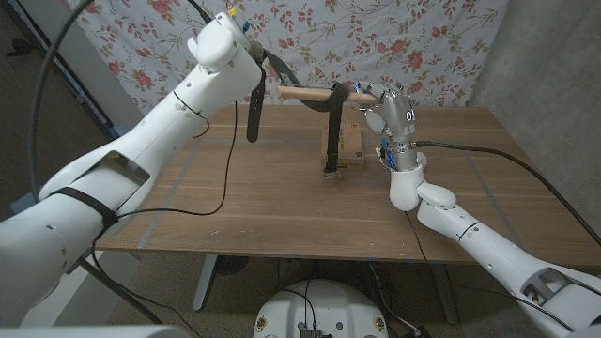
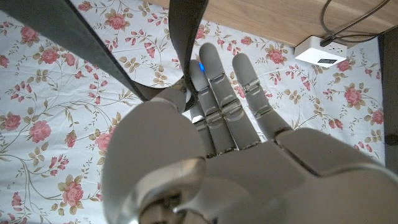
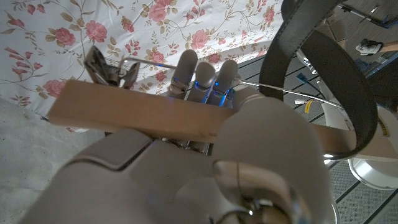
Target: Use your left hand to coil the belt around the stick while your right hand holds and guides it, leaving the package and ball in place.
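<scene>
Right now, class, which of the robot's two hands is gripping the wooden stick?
The right hand grips the light wooden stick; the left hand instead holds the dark belt.

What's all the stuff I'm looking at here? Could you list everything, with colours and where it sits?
Belt: one, black, looped over the stick, one end hanging in front of the package, the other held up at the left hand.
Stick: one, light wood, held level above the table.
Package: one, brown cardboard, on the table under the stick.
Table: one, brown wood.
Curtain: one, white with red flowers, behind the table.
Cables: black, trailing across the table.
Ball: hidden, cannot tell.
Left hand: grey, raised, holding the belt.
Right hand: grey, gripping the stick's end.
</scene>
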